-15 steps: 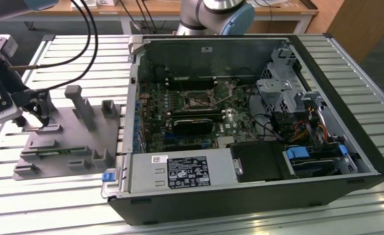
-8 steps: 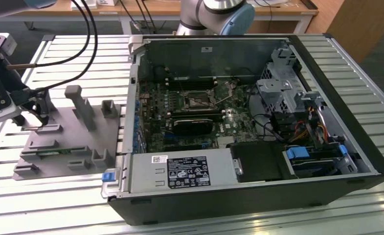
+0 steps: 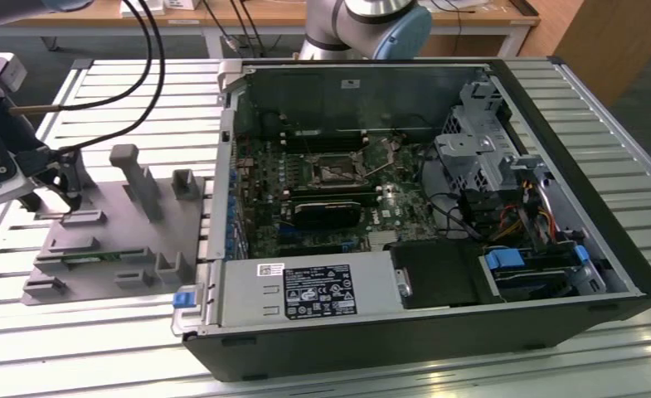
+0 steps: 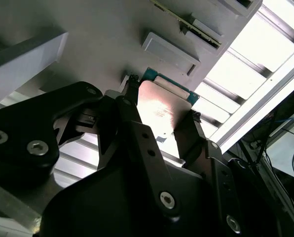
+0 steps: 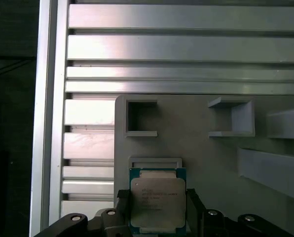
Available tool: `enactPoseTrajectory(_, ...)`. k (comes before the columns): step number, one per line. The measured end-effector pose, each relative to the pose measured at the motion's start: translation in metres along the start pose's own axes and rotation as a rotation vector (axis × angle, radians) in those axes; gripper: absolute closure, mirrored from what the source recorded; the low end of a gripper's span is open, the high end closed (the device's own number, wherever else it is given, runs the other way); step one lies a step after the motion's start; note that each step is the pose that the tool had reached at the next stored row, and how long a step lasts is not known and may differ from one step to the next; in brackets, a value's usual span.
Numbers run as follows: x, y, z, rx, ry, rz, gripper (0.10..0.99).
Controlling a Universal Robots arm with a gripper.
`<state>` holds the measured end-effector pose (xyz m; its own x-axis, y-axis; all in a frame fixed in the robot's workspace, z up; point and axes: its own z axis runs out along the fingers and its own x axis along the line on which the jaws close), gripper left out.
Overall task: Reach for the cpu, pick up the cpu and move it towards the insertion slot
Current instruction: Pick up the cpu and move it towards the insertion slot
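Gripper [image 3: 57, 192] position was recorded at the exterior view's left, over the far corner of the grey plastic tray [image 3: 104, 249], which rested on the slotted aluminium table [image 3: 82, 332].

In both wrist views the two black fingers [image 4: 186, 136] stood against opposite edges of the cpu [image 5: 158, 201], with the claw closed on the chip and no gap visible on either side. The cpu was oriented with its silvery metal lid toward the first wrist view, its green rim showing around the lid. It was located just beside a shallow square recess [image 5: 155, 163] in the tray, its edge overlapping the recess frame. The chip had cleared the tray surface.

Location of the insertion slot [image 3: 333, 172]: on the motherboard [image 3: 403, 207] inside the open computer case [image 3: 414, 340], toward the exterior view's right and well apart from the gripper. The slot showed a black square centre within a silvery frame. The tray's upright posts [image 3: 137, 178] stood between the gripper and the case.
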<state>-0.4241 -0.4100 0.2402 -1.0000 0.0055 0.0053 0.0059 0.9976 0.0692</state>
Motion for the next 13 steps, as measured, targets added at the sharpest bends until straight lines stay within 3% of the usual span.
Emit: enactPoseTrajectory(13,0.0,0.0004,-0.0054,0.0,-0.0001,0.0,0.545)
